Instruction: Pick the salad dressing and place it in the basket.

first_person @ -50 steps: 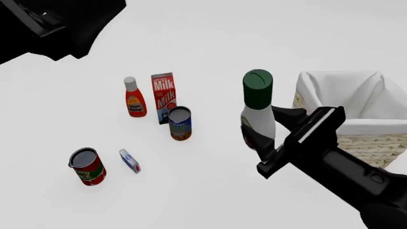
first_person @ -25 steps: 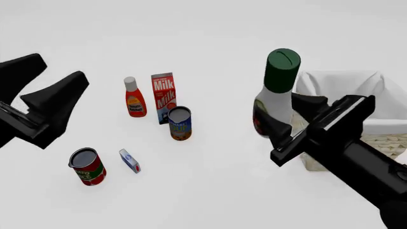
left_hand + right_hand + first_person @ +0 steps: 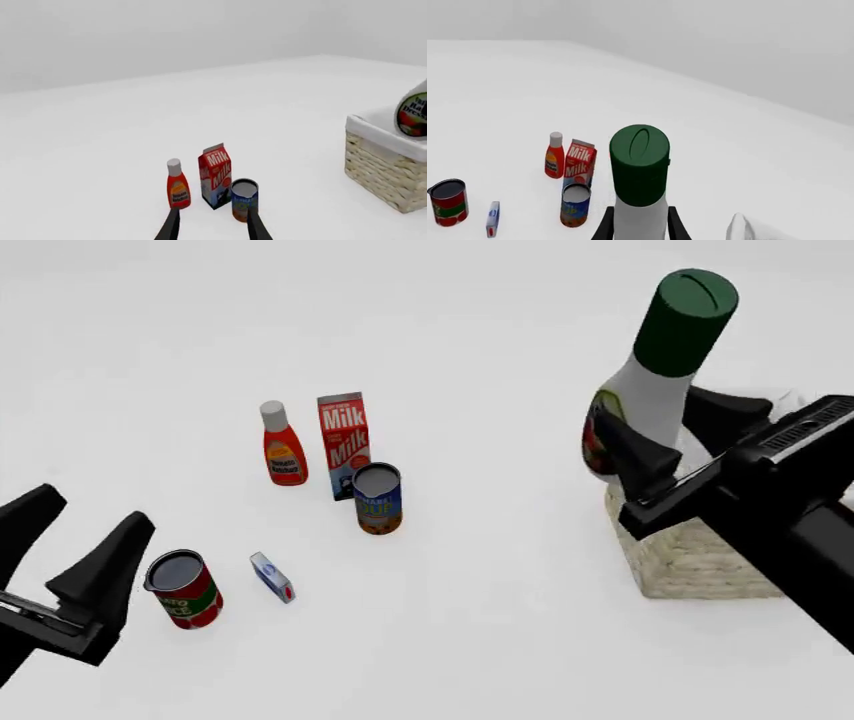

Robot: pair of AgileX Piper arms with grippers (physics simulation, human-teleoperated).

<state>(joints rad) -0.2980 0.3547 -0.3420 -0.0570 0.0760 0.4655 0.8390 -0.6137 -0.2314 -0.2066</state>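
White plastic, dark green cap: salad dressing point(image 3: 650, 390) up in the air, tilted, cap leaning toward the far right, pinched at the lower body between the black fingers of the right gripper point(image 3: 657, 455). Held over the near-left corner of the basket point(image 3: 687, 560), clear of the table point(image 3: 467, 640). Only part of the woven straw wall and a strip of white lining visible in the front view, the rest hidden behind the right arm.

From the right wrist view: green cap point(image 3: 639, 165) close to the lens, white neck below it, a dark finger point(image 3: 606, 225) pressed against each side.

Left gripper point(image 3: 74, 565) low at the near left of the front view, fingers spread wide, nothing between them, just beside the red can point(image 3: 183, 588). In the left wrist view, two dark fingertips point(image 3: 171, 226) apart, framing the items beyond.

On the table, left of centre: red bottle point(image 3: 282, 445) with a white cap, milk carton point(image 3: 344, 443) just beside it, blue-and-orange can point(image 3: 378, 498) nearer, touching or almost touching the carton. Small blue-and-white box point(image 3: 272, 577) right of the red can.
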